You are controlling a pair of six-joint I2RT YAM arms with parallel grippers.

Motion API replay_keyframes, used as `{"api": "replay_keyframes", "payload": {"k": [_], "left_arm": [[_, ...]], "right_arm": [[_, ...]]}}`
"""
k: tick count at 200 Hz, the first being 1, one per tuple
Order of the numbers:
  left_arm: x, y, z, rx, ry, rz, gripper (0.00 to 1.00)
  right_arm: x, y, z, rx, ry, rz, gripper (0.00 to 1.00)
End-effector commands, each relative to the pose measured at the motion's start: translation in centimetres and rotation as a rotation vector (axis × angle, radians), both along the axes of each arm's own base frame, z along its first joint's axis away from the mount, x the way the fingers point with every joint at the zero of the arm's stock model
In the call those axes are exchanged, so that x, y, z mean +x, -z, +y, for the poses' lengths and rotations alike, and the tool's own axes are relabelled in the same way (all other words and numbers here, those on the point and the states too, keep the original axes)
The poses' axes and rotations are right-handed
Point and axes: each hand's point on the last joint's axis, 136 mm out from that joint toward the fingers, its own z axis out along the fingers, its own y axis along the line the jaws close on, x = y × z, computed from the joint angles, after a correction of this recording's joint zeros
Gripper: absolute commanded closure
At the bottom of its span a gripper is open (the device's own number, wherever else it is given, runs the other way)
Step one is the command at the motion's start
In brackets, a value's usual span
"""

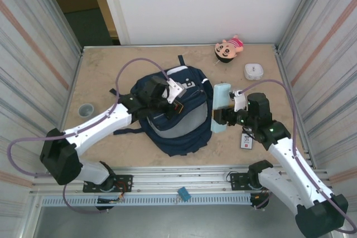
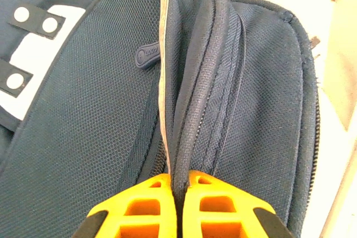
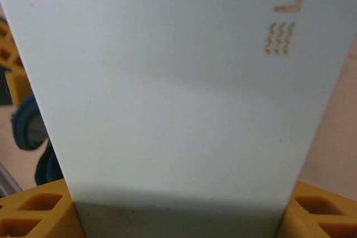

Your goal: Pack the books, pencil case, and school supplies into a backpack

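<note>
Navy backpack [image 1: 187, 135] flat on the bench [image 1: 111, 76], about midway across. Left pincer [image 2: 179, 185] pressed together on a raised fold of the backpack's fabric beside the zip, orange fingers [image 2: 139, 207] tight against either side of the ridge. Near that fold on the backpack, a dark zip pull [image 2: 148, 55] with raised lettering too small to read. Left of it, white patches [image 2: 25, 82] under dark tabs with pale snap studs. Right pincer [image 3: 178, 218] clamped on the pale teal case [image 3: 178, 110], held just beside the backpack's right edge, long side running away from the arms. On the case in copper print, what looks like "LI", cut off at the edge of view, next to a small mark of wavy lines. White pack [image 1: 246, 140] with black print, unreadable, on the bench right of the backpack, just past the case. Farther right and back from the backpack, a white box [image 1: 254, 71] and a pink doll [image 1: 230, 48]. Left of the backpack, a grey cup [image 1: 85, 110].
</note>
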Motion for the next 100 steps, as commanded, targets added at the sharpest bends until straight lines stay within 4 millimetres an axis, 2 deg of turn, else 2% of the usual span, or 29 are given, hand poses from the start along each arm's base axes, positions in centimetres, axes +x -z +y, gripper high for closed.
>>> {"api": "replay_keyframes", "payload": {"k": [1, 27, 53, 100], "left_arm": [[0.2, -6.0, 0.2, -0.173, 0.022, -0.036, 1.0], [1.2, -7.7, 1.6, -0.226, 0.009, -0.043, 1.0], [1.6, -8.7, 2.2, -0.26, 0.027, -0.022, 1.0], [2.0, -10.2, 2.2, -0.283, 0.054, -0.014, 1.0]], "right_arm": [[-0.2, -4.3, 1.9, -0.105, -0.16, -0.282, 0.52], [-0.9, -4.9, 3.2, -0.26, -0.238, -0.409, 0.52], [-1.9, -5.4, 4.6, -0.32, -0.29, -0.487, 0.52], [-2.8, -3.8, 8.6, -0.669, -0.456, -0.65, 0.51]]}}
